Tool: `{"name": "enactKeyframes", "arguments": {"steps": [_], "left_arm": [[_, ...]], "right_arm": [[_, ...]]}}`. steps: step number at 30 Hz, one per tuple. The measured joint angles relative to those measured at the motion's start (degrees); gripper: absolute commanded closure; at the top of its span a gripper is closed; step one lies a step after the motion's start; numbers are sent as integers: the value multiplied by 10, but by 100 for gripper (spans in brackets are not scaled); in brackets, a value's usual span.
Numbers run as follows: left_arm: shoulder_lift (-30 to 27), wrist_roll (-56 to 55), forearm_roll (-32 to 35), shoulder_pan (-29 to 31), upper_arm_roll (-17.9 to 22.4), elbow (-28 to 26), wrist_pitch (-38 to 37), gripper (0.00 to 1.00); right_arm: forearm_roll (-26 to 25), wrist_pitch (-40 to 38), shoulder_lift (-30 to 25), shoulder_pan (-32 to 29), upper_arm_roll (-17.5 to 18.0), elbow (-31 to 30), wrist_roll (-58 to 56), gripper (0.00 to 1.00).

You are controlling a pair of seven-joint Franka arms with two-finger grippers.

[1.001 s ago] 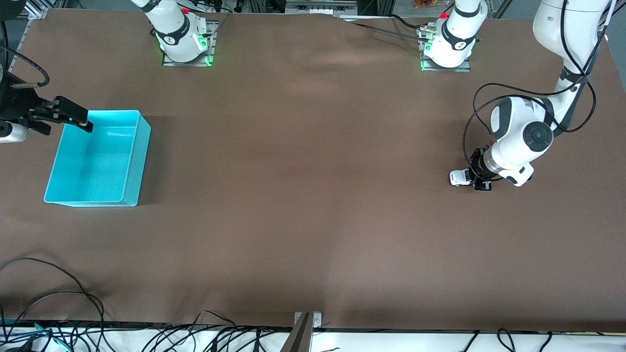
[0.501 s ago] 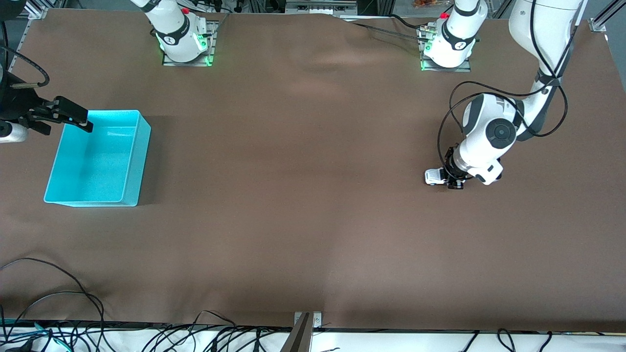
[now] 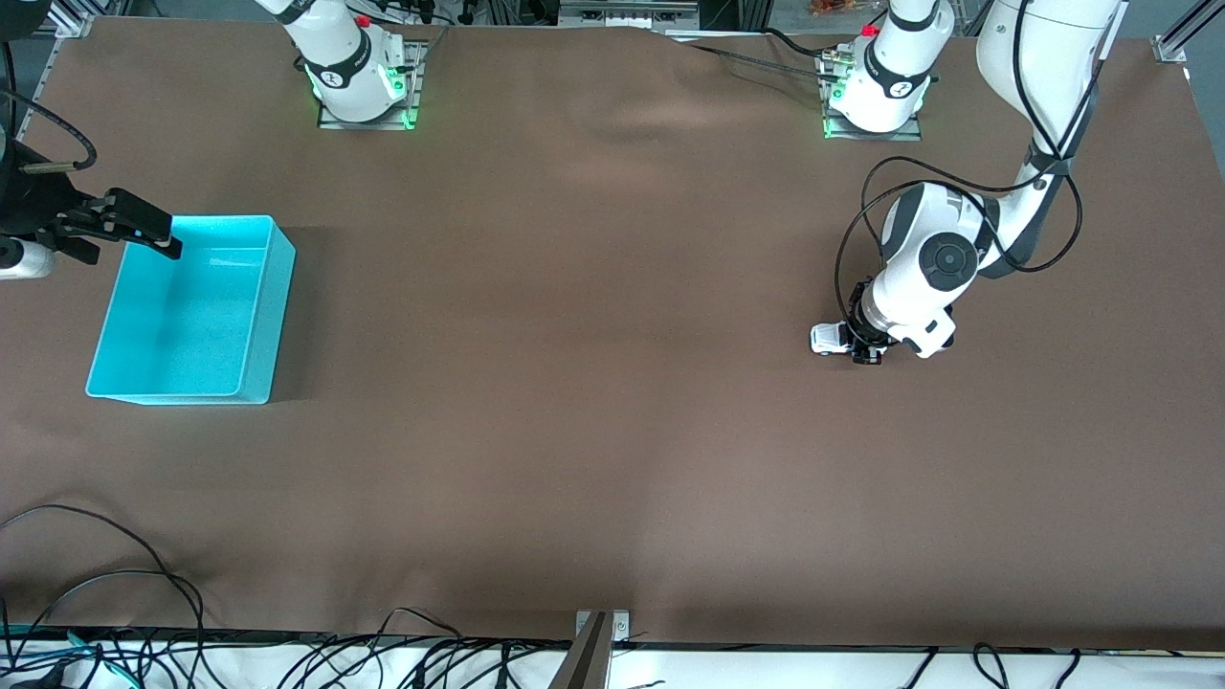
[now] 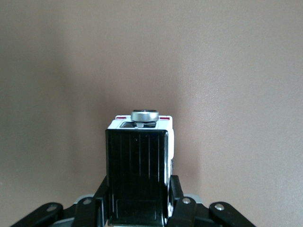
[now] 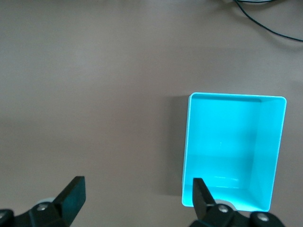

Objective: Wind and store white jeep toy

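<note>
Left gripper (image 3: 866, 346) jaws clamp the white jeep (image 3: 829, 339) low on the desk (image 3: 593, 402), about 3 o'clock of the bin (image 3: 279, 287); wheels could skid unwound; right gripper (image 3: 134, 228) waits, jaws wide, over the bin's rim.

**Right wrist view: open fingers above a turquoise bin**

We look straight down on a brown table (image 5: 94, 85). A turquoise bin (image 5: 234, 187), rectangular and open-topped, sits on it with nothing inside. The right gripper (image 5: 137, 196) hangs above the table with its two black fingers (image 5: 73, 194) spread wide apart; one fingertip overlaps the bin's rim. A thin black cable (image 5: 265, 23) crosses one corner.
</note>
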Motion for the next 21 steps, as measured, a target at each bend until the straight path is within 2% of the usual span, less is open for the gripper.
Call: {"name": "enactKeyframes", "arguments": {"steps": [13,21], "left_arm": [[-1,-1,2,11,7,0,-5,97],[-1,-1,59,54,8,-1,-13,97]], "right_arm": [[0,0,0,0,0,0,0,0],[0,0,0,0,0,0,0,0]]}}
